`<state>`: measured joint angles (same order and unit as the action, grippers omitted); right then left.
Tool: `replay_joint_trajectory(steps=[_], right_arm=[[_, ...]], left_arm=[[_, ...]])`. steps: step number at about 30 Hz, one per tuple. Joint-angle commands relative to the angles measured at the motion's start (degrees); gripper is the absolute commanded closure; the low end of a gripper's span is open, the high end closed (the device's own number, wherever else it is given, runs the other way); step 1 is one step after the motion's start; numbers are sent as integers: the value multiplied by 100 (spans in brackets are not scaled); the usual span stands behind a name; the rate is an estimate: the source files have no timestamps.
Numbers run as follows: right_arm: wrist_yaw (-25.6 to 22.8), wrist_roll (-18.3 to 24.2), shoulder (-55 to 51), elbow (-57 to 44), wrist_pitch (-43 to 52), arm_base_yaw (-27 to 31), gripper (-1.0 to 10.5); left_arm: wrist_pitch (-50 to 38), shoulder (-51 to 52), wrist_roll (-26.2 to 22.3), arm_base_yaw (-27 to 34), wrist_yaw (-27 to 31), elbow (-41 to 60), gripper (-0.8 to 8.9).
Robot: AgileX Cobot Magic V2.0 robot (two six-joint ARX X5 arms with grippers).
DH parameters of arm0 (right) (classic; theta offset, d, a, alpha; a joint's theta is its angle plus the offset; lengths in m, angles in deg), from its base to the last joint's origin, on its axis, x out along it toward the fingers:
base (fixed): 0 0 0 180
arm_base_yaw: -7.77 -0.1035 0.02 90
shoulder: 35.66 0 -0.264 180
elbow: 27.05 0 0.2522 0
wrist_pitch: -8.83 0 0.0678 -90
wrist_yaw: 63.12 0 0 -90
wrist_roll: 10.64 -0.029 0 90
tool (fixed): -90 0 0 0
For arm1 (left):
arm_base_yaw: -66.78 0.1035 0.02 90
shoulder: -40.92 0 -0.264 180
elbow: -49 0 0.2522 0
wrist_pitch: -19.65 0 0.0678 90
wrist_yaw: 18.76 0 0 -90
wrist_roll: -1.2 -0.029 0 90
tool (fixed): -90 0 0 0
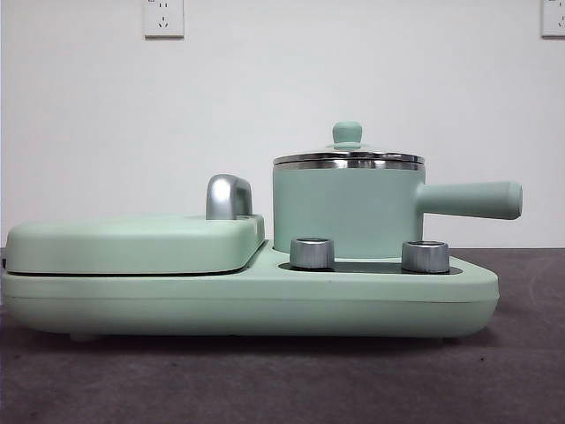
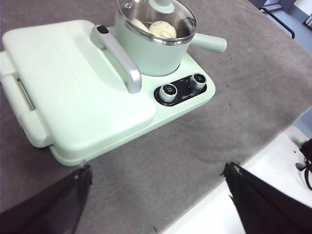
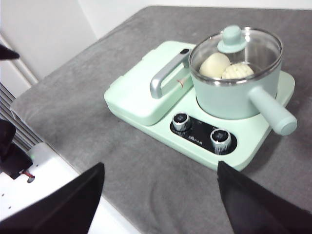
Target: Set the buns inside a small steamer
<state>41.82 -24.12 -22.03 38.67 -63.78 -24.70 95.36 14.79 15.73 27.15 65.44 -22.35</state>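
Observation:
The small mint-green steamer (image 1: 346,212) stands on the right half of the cooker base, its glass lid (image 1: 348,156) on and its straight handle pointing right. Through the lid both wrist views show the two buns inside: the smooth plain bun (image 3: 215,65) and the twisted bun (image 3: 238,71) side by side; they also show in the left wrist view, plain (image 2: 139,24) and twisted (image 2: 163,29). My left gripper (image 2: 156,195) is open and empty, drawn back from the cooker over the table's front edge. My right gripper (image 3: 161,195) is open and empty, also drawn back.
The flat lidded griddle (image 1: 132,243) with a chrome handle (image 1: 228,196) fills the left half of the cooker. Two chrome knobs (image 1: 312,253) (image 1: 425,256) face up in front of the steamer. Grey cloth covers the table (image 1: 282,380). A white table edge (image 2: 253,214) lies near the grippers.

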Motion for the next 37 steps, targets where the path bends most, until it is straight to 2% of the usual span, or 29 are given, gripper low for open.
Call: replay_joint_trajectory(steps=[1, 2, 3, 4, 24, 29, 35, 37], right_arm=[[11, 72, 13, 39, 70, -35, 833], [15, 144, 11, 39, 70, -35, 974], [11, 203, 11, 39, 70, -35, 918], [4, 208, 11, 39, 70, -35, 930], [7, 195, 11, 42, 74, -35, 929], [7, 195, 11, 42, 74, -35, 929], [7, 195, 11, 42, 74, -35, 929], [7, 195, 11, 44, 79, -35, 929]], left_arm=[[-33, -15, 116, -39, 28, -55, 678], [-24, -15, 81, -39, 28, -55, 833], [-39, -15, 76, -39, 46, -55, 783], [-44, -15, 79, -39, 61, -55, 804], [-131, 7, 74, 94, 107, 68, 804], [-199, 68, 74, 726, 107, 444, 804], [-310, 439, -136, 1941, 109, 1351, 804], [-955, 616, 164, 2306, 114, 1687, 804]])
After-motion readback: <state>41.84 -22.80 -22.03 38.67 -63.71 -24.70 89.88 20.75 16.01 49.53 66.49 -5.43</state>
